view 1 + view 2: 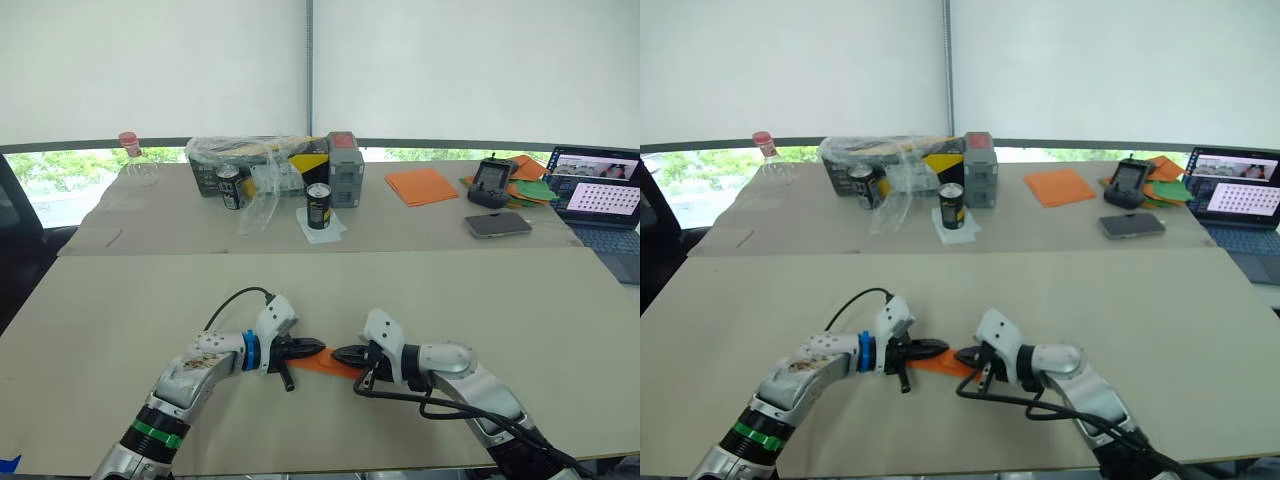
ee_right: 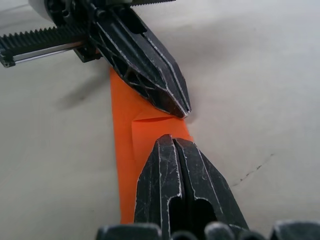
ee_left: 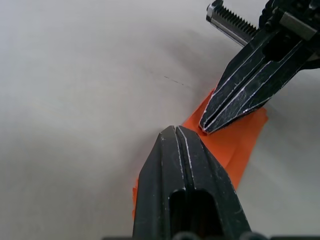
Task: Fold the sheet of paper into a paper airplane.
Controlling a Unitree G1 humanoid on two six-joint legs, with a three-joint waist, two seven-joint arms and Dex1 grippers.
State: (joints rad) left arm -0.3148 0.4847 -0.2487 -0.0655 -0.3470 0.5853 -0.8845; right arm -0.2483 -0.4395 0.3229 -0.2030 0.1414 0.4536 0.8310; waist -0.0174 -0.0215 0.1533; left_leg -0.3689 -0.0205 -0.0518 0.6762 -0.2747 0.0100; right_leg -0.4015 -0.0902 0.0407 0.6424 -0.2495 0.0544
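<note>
The sheet of paper (image 1: 322, 366) lies on the pale table (image 1: 500, 300) as a narrow orange folded strip with a small creased flap. My left gripper (image 1: 318, 347) is shut, and its tip rests over one end of the strip. My right gripper (image 1: 338, 353) is shut too, pointing at the left one from the opposite side. The two tips nearly meet above the paper. In the left wrist view the paper (image 3: 235, 142) shows beneath both tips. In the right wrist view the strip (image 2: 125, 135) runs under my own fingers (image 2: 165, 170). No paper shows between either pair of fingers.
At the back stand two dark cans (image 1: 318, 205), a plastic-wrapped box (image 1: 262, 165), a grey box (image 1: 345, 168) and a bottle (image 1: 133, 160). To the back right lie a stack of orange sheets (image 1: 421, 186), green papers (image 1: 535, 190), a controller (image 1: 491, 181), a phone (image 1: 498, 224) and a laptop (image 1: 600, 200).
</note>
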